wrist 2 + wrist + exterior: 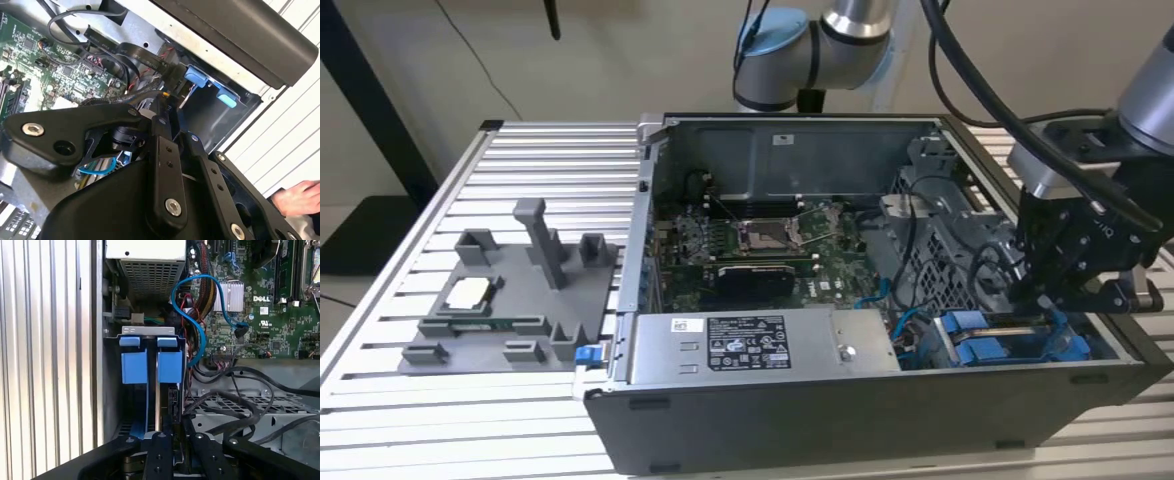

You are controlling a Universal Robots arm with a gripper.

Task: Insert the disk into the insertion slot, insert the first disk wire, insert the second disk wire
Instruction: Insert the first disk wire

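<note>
Blue-framed silver disk (170, 367) dead ahead of my pincer (169, 430), edge-on | long axis runs along narrow grey metal slot (148, 330) | clenched or released: can't tell

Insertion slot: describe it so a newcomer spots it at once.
Start at the open computer case on the slatted table. In the exterior view, its near corner on that view's right, beside the white-stickered power-supply box, holds the insertion slot. Unlike its grey neighbours, this narrow bay has bright blue plastic rails.
</note>
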